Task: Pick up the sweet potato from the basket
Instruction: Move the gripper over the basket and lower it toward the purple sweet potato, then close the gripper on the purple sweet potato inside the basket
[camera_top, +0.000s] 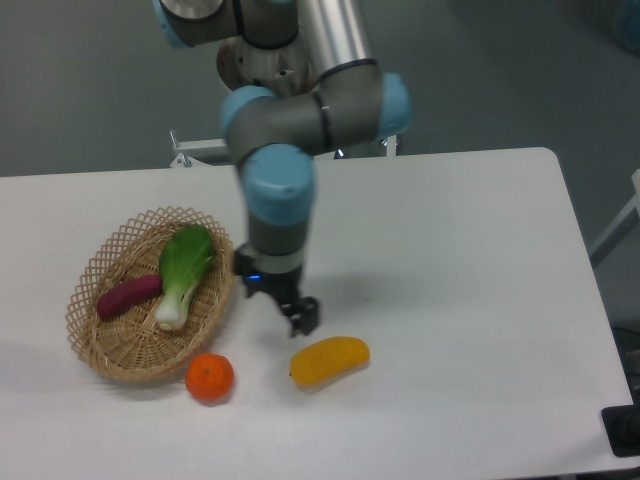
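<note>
Basket is sitting at the left end of the white table, and I am taking it as my landmark. Oval, tan wicker, open lattice rim.

Sweet potato is lying inside the basket, in its left half, purple-magenta, tapered ends, tilted with its right end higher in the frame. Its right end is touching or just beside the white stalk of the green vegetable, which is lying lengthwise in the basket's middle, leafy end toward the far rim.

Orange is resting on the table just outside the basket's near right rim, touching it or very nearly so.

My gripper is hanging just off the basket's right rim, above the table, wrist pointing down, a small blue light glowing on it. My fingers are standing apart, holding nothing; one is showing plainly on the side away from the basket, the other is lying close to the rim and harder to make out.

Yellow-orange fruit is lying on the table farther right of the basket, just below and right of my fingers, not touching them.
</note>
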